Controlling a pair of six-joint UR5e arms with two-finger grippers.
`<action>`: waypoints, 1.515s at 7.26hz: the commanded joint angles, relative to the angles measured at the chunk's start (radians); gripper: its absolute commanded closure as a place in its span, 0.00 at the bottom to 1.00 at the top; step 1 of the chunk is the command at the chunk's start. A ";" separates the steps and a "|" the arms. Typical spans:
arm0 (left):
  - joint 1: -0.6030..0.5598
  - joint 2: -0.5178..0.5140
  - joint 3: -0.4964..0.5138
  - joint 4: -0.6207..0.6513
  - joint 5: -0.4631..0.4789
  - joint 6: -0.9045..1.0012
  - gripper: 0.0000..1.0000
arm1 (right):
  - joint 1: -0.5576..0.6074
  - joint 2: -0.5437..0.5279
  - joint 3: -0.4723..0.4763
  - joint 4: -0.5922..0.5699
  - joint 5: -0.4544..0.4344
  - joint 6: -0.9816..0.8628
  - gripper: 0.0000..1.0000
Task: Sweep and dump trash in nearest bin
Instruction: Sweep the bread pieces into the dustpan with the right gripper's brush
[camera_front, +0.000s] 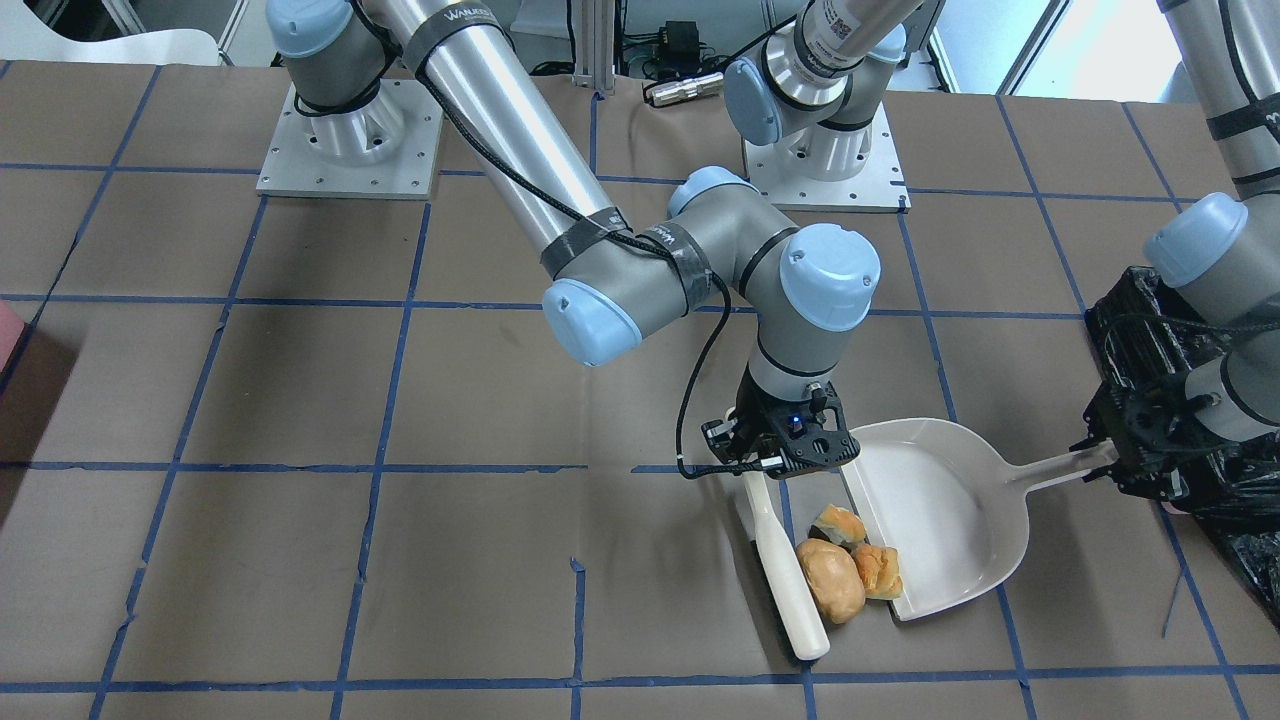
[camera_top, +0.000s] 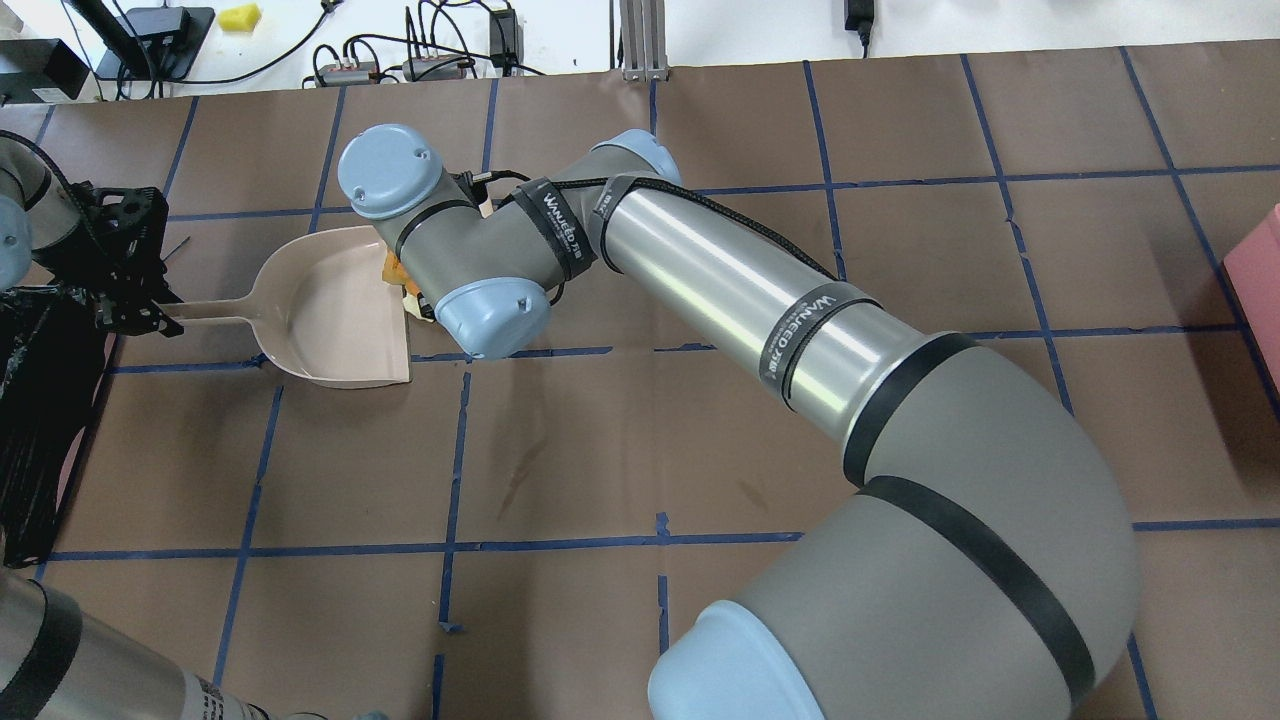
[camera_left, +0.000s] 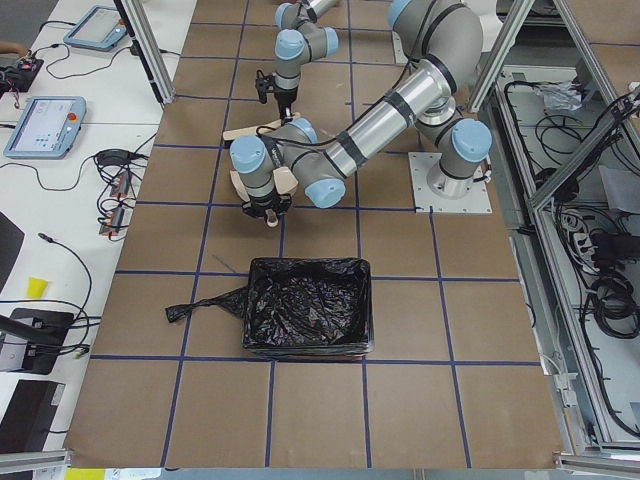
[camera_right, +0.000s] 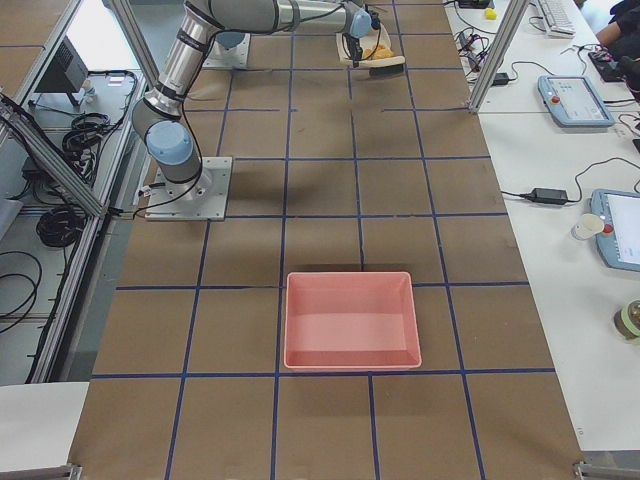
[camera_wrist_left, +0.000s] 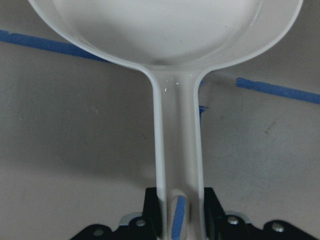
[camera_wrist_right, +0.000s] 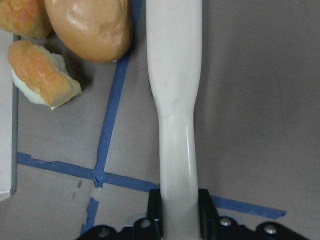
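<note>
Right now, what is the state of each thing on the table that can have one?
Left gripper: shut on the handle of the beige plastic dustpan.
Right gripper: shut on the handle of the white plastic brush.
Dustpan: on the table, pan empty.
Tan potato-like lump, two bread chunks: at the dustpan's lip.
Black-bagged bin: open, no trash visible.
Pink tray: open, empty.

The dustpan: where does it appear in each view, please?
Front-facing: dustpan lower right of centre.
Overhead: left of centre.
Exterior left: upper left of centre, partly hidden.
Exterior right: top edge, too small to place surely.
Left wrist: fills the top, handle in the left tool.
Right wrist: only its lip, at the left edge.
Shared landmark: the white brush beside its lip.
</note>
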 joint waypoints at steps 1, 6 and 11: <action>-0.010 0.002 -0.001 0.005 0.007 -0.026 0.98 | 0.060 0.048 -0.086 0.000 0.010 0.050 0.76; -0.010 0.005 -0.003 0.003 0.007 -0.027 0.98 | 0.160 0.050 -0.145 0.009 0.072 0.178 0.75; -0.003 0.008 -0.038 0.011 -0.068 -0.028 0.99 | 0.009 -0.083 -0.085 0.096 0.012 -0.040 0.75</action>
